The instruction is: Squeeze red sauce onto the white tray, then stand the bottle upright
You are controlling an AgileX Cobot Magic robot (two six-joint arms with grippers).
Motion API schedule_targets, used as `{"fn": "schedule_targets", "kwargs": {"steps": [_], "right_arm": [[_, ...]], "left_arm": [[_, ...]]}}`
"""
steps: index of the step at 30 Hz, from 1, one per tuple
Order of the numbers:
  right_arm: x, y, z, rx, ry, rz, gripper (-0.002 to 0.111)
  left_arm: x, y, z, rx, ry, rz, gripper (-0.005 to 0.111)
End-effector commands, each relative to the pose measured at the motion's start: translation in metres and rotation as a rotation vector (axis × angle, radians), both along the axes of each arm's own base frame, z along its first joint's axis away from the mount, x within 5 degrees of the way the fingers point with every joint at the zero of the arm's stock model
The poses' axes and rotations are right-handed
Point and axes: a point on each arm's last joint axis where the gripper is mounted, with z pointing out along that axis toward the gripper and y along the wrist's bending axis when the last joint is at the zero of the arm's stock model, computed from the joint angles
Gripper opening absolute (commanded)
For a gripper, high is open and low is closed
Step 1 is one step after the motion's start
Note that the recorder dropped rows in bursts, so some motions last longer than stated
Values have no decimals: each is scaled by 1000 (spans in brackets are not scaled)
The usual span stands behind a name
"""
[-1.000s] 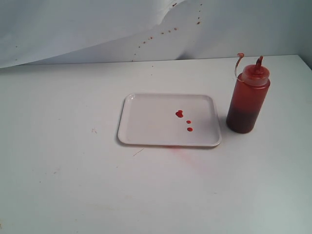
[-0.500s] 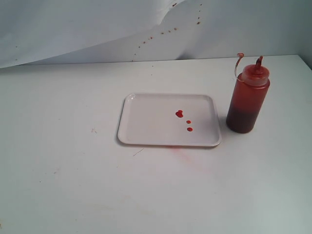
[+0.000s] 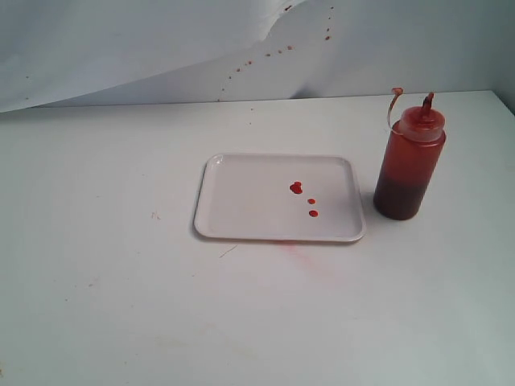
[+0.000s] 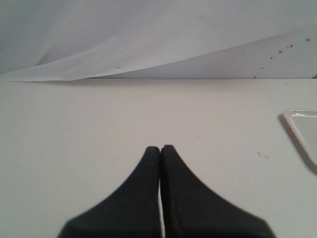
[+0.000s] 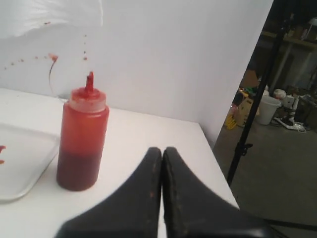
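Left fingers (image 4: 138, 198) and right fingers (image 5: 141, 198) closed, empty — bottle (image 3: 409, 165) upright beside white tray (image 3: 241, 205); spattered backdrop (image 3: 121, 48) behind

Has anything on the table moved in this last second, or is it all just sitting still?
Nothing has visibly changed. The bottle stands upright just right of the white tray, exactly where it was. The three drops of red sauce lie on the same spots of the tray. As before, no arm shows in the exterior view.
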Motion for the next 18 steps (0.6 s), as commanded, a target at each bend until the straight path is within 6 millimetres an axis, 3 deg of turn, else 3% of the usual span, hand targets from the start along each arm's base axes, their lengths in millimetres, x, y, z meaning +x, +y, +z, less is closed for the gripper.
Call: {"fn": "schedule_targets", "kwargs": {"steps": [1,3,18], "right_arm": [[3,0,-26,-17,29,-2,0],[4,0,-37,-16,60,-3,0],[3,-1,-47,47,159,-23,0]], "left_arm": [[0,0,-1,-1,-4,-5,0],[0,0,-1,-1,-4,-5,0],[0,0,-1,-1,-4,-5,0]]}}
